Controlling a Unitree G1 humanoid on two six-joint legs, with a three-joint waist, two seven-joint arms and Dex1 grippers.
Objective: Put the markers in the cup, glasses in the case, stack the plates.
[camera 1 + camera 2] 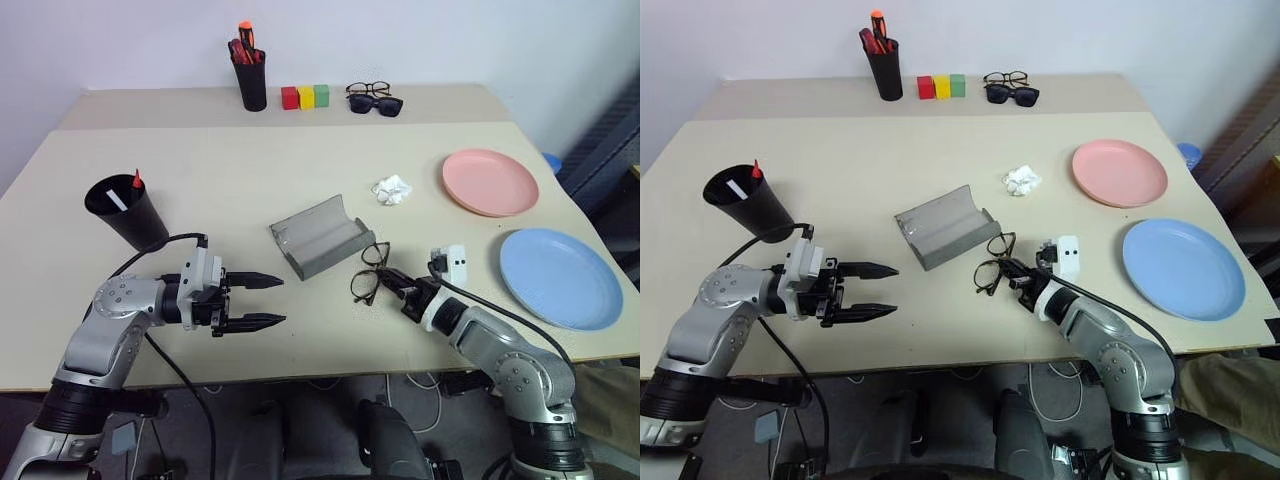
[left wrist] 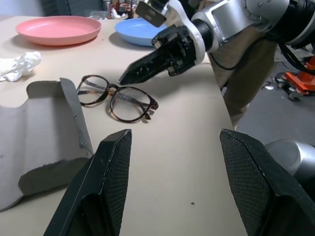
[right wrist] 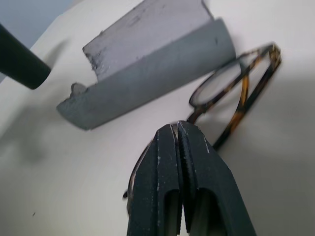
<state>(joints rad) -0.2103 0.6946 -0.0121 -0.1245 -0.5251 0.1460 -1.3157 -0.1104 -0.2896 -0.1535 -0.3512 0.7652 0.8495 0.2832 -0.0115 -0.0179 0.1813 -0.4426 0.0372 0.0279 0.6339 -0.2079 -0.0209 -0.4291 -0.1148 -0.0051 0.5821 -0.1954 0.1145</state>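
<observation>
At the near edge of the beige worktop [image 1: 240,170], your right end effector [image 1: 391,277] has its two black fingers pressed flat together, tips at the near rim of the thin tortoise-rimmed round-lens glasses [image 1: 368,271]; whether they pinch the frame I cannot tell. The left end effector [image 1: 270,301] stands half-wide, empty, aimed across toward the case. The glasses lie just beside the open grey felt clamshell case [image 1: 320,236], not in it.

To do this step well, I judge you should take the frame at the bridge or a rim, lift it level, and lower it lengthwise into the trough; steady the case with the left if it slides.

Farther back: wide black tapered cup [image 1: 128,211] holding both slim markers [image 1: 125,190], salmon-pink plate [image 1: 490,182] and light-blue plate [image 1: 560,277] apart, unstacked.

The right wrist view shows the closed fingertips over the frame's near rim; the head views show them at the glasses too. The left wrist view shows the glasses lying folded shut, lenses up.
</observation>
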